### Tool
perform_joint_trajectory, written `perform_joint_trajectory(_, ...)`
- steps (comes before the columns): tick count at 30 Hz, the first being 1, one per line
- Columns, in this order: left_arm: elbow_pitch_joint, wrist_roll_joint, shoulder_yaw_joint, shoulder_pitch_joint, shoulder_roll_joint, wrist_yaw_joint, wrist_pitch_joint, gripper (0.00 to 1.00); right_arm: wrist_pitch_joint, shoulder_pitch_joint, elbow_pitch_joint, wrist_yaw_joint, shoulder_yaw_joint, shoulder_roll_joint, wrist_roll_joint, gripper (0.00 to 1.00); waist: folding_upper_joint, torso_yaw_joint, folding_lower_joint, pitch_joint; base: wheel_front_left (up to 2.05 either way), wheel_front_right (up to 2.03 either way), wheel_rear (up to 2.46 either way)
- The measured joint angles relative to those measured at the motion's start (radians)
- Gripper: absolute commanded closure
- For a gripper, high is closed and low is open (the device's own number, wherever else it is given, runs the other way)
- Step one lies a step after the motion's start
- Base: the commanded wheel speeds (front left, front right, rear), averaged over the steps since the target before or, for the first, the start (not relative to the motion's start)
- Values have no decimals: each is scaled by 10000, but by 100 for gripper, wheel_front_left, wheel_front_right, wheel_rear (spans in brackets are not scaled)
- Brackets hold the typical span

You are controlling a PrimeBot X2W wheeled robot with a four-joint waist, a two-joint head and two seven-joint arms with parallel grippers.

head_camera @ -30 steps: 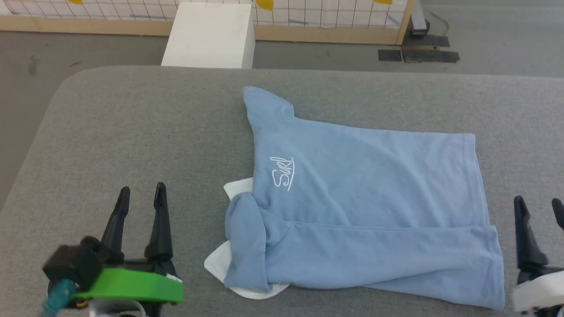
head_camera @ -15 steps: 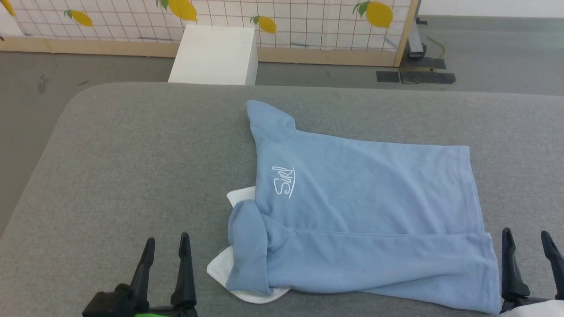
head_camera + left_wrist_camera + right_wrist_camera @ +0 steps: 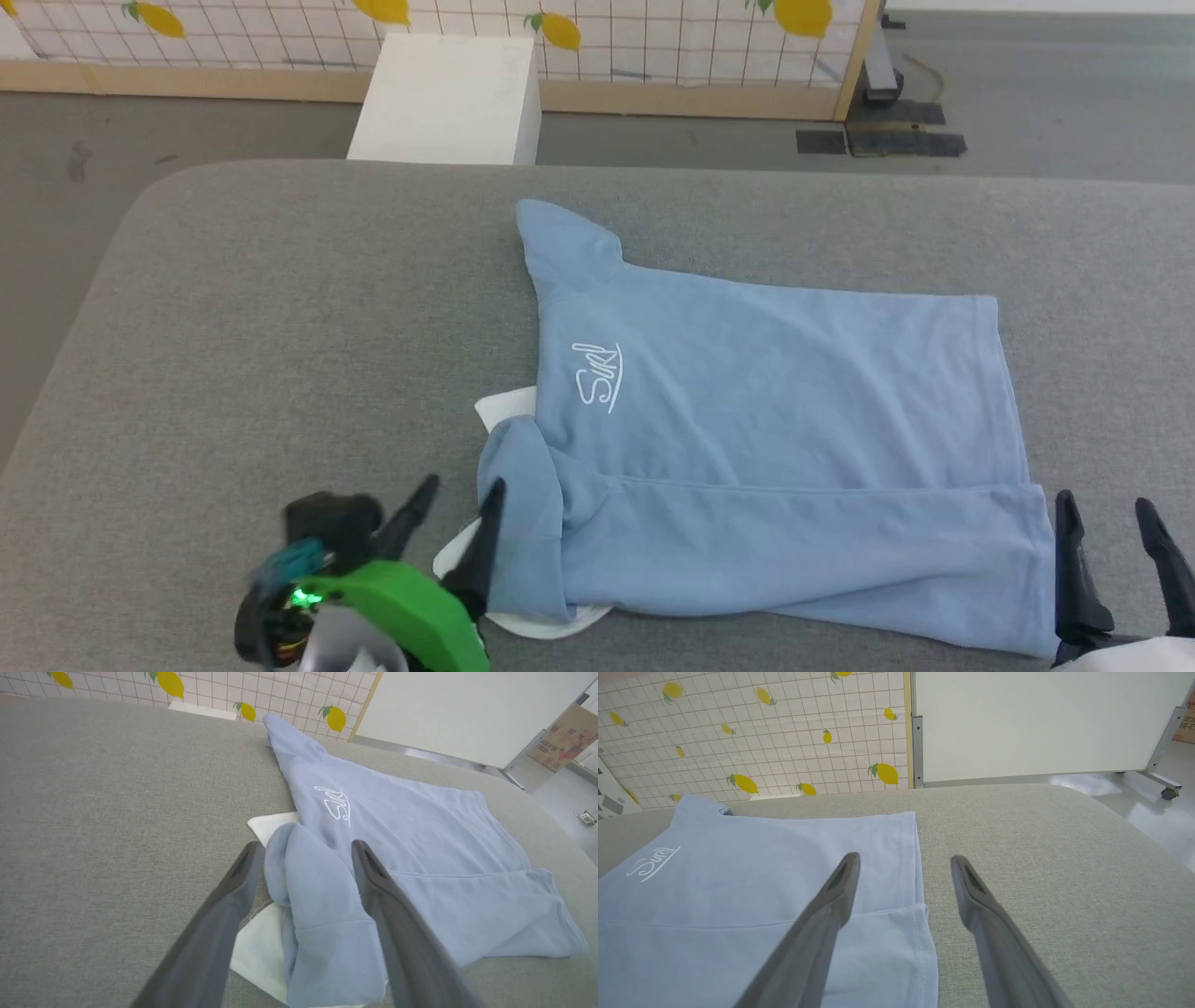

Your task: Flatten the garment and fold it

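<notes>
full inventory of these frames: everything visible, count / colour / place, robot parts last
garment: 1, light blue with white collar lining and white script logo, lying on the table, near side folded over
table: 1, grey fabric top, under the garment
white box: 1, white, on the floor past the table's far edge
lemon-print panel: 1, white grid with yellow lemons, wood frame, behind the box
floor mats: at least 2, dark, by the panel's right post
partition: 1, white, on castors
cardboard box: 1, brown, far background
left gripper: 1, dark fingers, open, astride the garment's bunched collar end
right gripper: 1, dark fingers, open, by the hem corner
</notes>
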Motion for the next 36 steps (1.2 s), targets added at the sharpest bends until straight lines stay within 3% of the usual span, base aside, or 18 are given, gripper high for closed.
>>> perform_joint_trajectory(7, 725, -504, -499, -383, 105, 159, 2169, 0, 0, -213, 226, 0, 90, 4, 6, 0, 0, -157, 0, 387, 0, 0, 0)
perform_joint_trajectory(16, 2084, -844, -579, -666, 46, 859, 3887, 0, 12, -438, 376, 0, 178, 6, 90, 0, 0, -400, 0, 903, 0, 0, 0)
perform_joint_trajectory(20, 2589, -1009, -522, -1016, -100, 970, 4111, 0, 12, -587, 441, 0, 280, 6, 92, 0, 0, -524, 0, 1050, 0, 0, 0)
perform_joint_trajectory(21, 2698, -1104, -468, -1086, -140, 970, 4102, 60, 15, -605, 447, 0, 307, 8, 94, 0, 0, -560, 0, 1072, 0, 0, 0)
perform_joint_trajectory(22, 2786, -1154, -397, -1120, -182, 970, 4029, 100, 33, -613, 453, 0, 332, 8, 96, 0, 0, -591, 0, 1083, 0, 0, 0)
perform_joint_trajectory(32, 2853, -1718, 134, -825, -516, 700, 2449, 100, 391, -872, 403, 0, 408, 0, -140, 0, 0, -798, 0, 829, 0, 0, 0)
perform_joint_trajectory(36, 2336, -1760, 295, -426, -541, 704, 2100, 100, 1404, -1157, 159, 2, 372, -224, 222, 0, 0, -808, 0, 730, 0, 0, 0)
